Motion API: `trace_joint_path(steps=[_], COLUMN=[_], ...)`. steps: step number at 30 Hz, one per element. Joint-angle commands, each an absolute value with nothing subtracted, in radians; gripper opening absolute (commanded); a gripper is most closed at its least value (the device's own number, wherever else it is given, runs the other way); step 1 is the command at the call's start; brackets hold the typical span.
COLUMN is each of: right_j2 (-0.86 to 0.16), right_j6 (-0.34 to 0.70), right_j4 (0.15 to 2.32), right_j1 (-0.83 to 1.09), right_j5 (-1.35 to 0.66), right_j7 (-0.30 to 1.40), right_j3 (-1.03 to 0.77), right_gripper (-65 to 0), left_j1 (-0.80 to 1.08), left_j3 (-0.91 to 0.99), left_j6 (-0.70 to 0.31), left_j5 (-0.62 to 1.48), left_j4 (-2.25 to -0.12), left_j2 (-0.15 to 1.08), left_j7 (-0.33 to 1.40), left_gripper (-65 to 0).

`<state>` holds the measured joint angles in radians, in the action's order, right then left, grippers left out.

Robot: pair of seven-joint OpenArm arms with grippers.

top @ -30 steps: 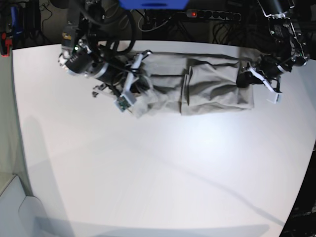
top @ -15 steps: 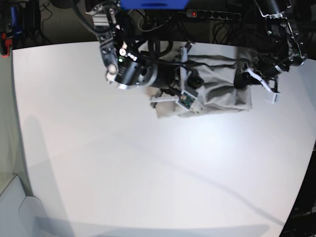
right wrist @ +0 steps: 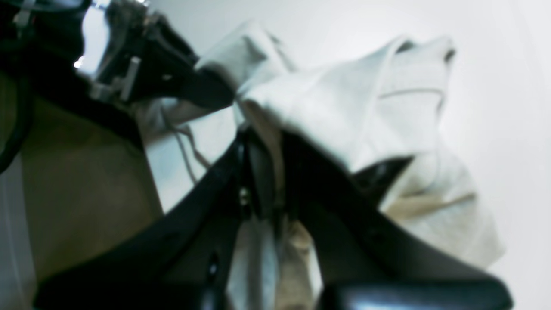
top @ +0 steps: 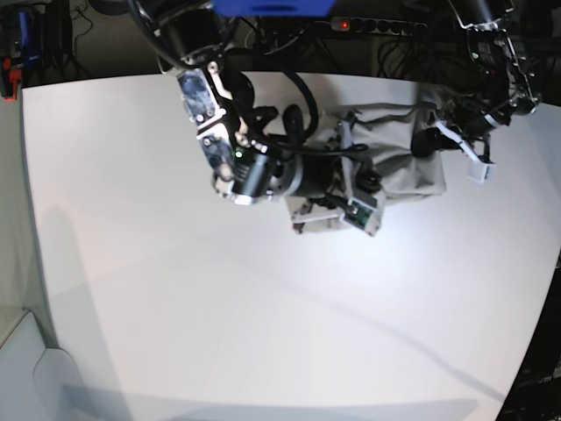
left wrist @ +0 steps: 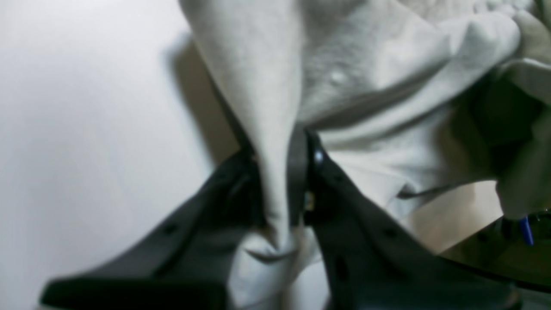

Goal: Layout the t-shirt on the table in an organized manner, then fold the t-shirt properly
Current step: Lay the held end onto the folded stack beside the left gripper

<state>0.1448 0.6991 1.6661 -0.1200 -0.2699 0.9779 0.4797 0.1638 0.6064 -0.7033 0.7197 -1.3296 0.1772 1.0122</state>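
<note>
Base looks down over the table [top: 175,307]; both wrist views sit close, sharing the t-shirt [top: 399,162].

A black power strip [top: 377,26] with a lit red switch [top: 344,24] lies at twelve o'clock beyond the far edge, tangled dark cables [top: 289,39] beside it, a blue panel [top: 272,7] just left of it, and a red-and-blue object [top: 12,53] at ten o'clock.

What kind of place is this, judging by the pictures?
Probably a robotics lab: a large white table, a power strip with cables behind it, and a t-shirt held bunched between two robot arms.
</note>
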Motion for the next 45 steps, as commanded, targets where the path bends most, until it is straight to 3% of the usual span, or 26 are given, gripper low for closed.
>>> trace_joint_path(steps=[1, 9, 19, 31, 42, 45], right_j2=[0.157, 0.157, 0.157, 0.157, 0.157, 0.157], right_j6=[0.698, 0.698, 0.698, 0.698, 0.698, 0.698], right_j4=[1.669, 1.557, 1.429, 1.274, 1.224, 1.204], right_j1=[-0.137, -0.176, -0.331, -0.349, -0.357, -0.358], right_j5=[-0.289, -0.289, -0.429, -0.452, -0.453, -0.452], right_j7=[0.949, 0.866, 0.857, 0.677, 0.633, 0.631], right_j3=[0.495, 0.630, 0.636, 0.636, 0.638, 0.639], right_gripper=[-65.0, -65.0, -65.0, -65.0, -65.0, -60.3], left_j1=[0.171, 0.171, 0.173, 0.173, 0.173, 0.173], left_j3=[0.604, 0.579, 0.556, 0.558, 0.558, 0.558], left_j6=[-0.698, -0.698, -0.698, -0.698, -0.698, -0.698], left_j5=[0.671, 0.671, 0.671, 0.671, 0.671, 0.676], left_j4=[-1.333, -1.333, -1.333, -1.333, -1.333, -1.333], left_j2=[0.180, 0.179, 0.182, 0.186, 0.188, 0.188], left_j7=[1.055, 1.055, 1.055, 1.056, 1.056, 1.059], left_gripper=[-64.9, -64.9, -64.9, -64.9, -64.9, -64.9])
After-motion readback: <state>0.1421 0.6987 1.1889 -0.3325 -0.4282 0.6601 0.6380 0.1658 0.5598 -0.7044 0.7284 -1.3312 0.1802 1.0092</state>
